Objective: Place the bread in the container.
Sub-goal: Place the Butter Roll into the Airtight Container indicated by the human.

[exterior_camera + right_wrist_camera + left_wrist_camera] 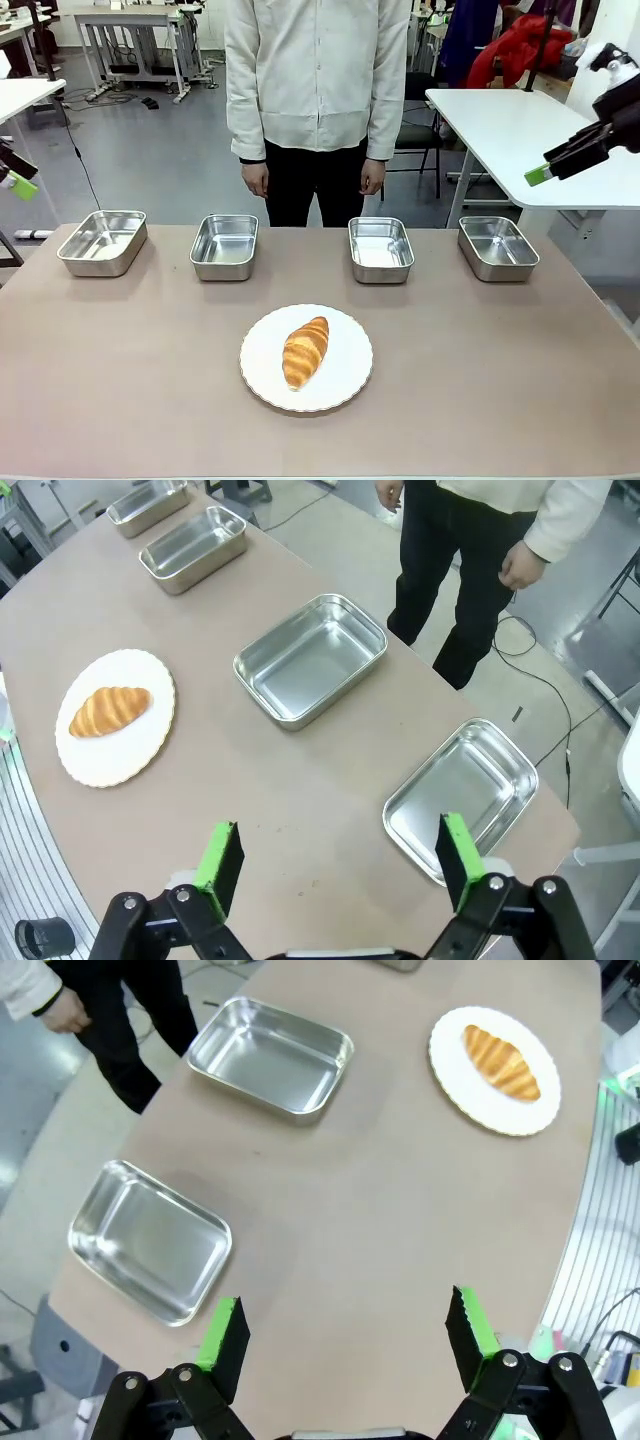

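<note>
Bread (306, 352) is in neither grip: the left gripper (345, 1308) and right gripper (339, 828) both hover above the table (500, 400) with jaws spread wide and empty, so the pick looks not yet begun. One arm must descend to the white plate (345, 388) at near centre, where the roll lies, and close across it. Four steel pans (222, 270) line the far side, all empty; which one is meant cannot be told.

Lab/workshop, not a home: behind the brown table (480, 400) there's grey floor (170, 160) w/ loose cables (82, 165), a white workbench (510, 125) far right, and metal-frame benches (125, 18) beyond its far-left corner.
</note>
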